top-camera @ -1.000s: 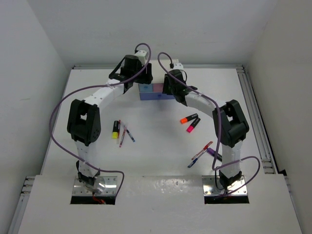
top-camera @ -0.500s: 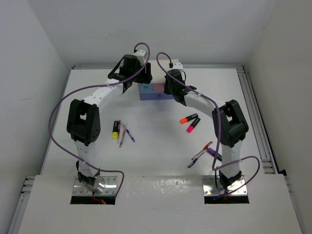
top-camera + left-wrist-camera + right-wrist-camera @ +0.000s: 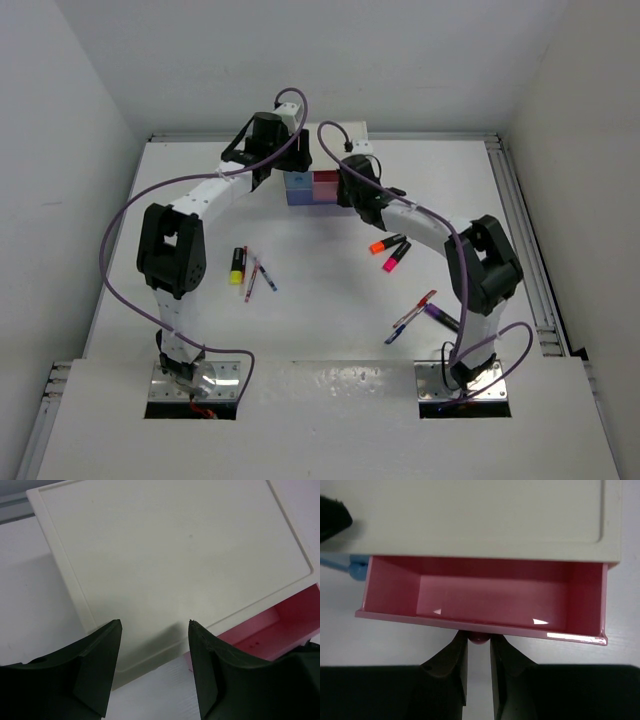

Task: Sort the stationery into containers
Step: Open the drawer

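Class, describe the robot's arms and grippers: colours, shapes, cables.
Both the left arm and right arm have white links with bulky black joint housings. A purple cable loops along each. The left gripper and right gripper carry black wedge-shaped fingers.

Reading no text, label, brand, number or sign anywhere: not on the white cabinet, not on the pink drawer, not on the highlighters or pens, too small for showing print.
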{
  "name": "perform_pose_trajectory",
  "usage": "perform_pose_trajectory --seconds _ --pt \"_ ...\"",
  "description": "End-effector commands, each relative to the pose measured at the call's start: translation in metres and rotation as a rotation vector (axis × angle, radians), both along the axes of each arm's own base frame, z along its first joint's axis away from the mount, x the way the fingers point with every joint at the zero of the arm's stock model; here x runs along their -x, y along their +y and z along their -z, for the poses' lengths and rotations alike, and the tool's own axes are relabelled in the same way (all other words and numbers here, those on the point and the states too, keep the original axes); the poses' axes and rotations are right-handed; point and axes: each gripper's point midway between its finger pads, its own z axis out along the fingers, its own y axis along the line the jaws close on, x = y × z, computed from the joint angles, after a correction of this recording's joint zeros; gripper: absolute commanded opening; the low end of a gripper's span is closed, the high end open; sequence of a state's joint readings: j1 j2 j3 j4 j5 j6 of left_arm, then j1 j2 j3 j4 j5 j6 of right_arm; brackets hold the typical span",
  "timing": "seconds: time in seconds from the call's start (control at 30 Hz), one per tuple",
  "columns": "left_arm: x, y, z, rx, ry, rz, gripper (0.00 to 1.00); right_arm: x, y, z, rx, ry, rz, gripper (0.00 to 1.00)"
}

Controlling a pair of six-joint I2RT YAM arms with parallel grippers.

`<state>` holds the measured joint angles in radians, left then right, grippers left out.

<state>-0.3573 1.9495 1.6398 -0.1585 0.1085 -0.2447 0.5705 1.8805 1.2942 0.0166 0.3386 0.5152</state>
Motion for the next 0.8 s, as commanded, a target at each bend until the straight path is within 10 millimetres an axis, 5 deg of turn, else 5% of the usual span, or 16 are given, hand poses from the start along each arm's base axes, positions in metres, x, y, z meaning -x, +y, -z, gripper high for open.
perform_pose_trajectory --seconds 0.0,0.27,0.47,0.57,0.6,0.77 --pt "-0.002 0.005 -0.037 0.030 -0.070 -0.016 0.62 0.018 0.006 -0.027 -0.020 -0.035 -0.026 0.00" --pt "0.011 0.002 -0.040 0.020 -0.081 -0.016 0.62 0.074 0.000 -0.017 -0.006 0.066 -0.045 0.00" --pt "0.017 0.001 -0.045 0.011 -0.098 -0.010 0.62 0.096 -0.002 -0.013 -0.021 0.110 -0.059 0.00" --pt "0.019 0.001 -0.045 0.008 -0.099 -0.009 0.63 0.099 0.000 -0.013 -0.029 0.115 -0.081 0.26" --pt "0.019 0.000 -0.047 0.010 -0.103 -0.005 0.63 0.099 0.001 -0.014 -0.030 0.114 -0.089 0.42" --pt "0.018 -0.002 -0.067 0.022 -0.145 0.019 0.65 0.099 0.010 -0.019 -0.044 0.109 -0.129 0.63"
